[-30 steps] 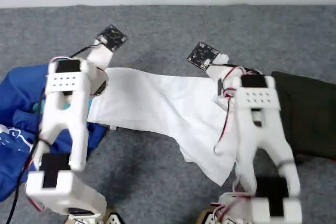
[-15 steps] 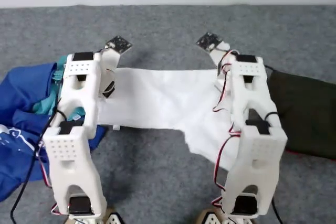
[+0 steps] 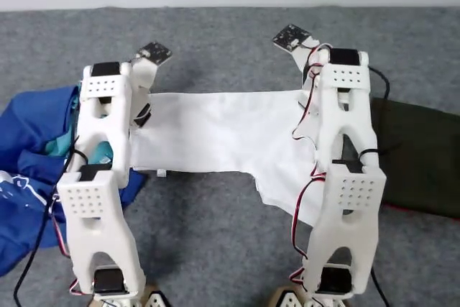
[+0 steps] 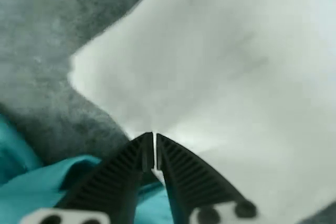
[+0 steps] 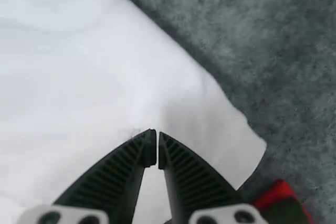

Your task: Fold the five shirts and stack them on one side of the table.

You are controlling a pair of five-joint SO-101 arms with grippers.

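So the white shirt (image 3: 215,131) is lying spread out flat across the middle of the grey table (image 3: 215,41), stretched between the two arms. The left gripper (image 4: 154,145) is down at the shirt's left edge with its jaws pinched nearly together, just a sliver of a gap, and it looks clamped on the white fabric right at a corner. Same deal for the right gripper (image 5: 157,142): jaws squeezed to a thin slit on the white cloth near its right edge. The lower right part of the shirt hangs out toward the front of the table in a crumpled flap.

On the left there's a rumpled blue shirt (image 3: 29,141) with a teal shirt (image 4: 31,182) tucked just beside the left gripper. A dark shirt (image 3: 420,156) lies flat on the right side, just beside the white one, with a bit of red (image 5: 277,192) at its edge.
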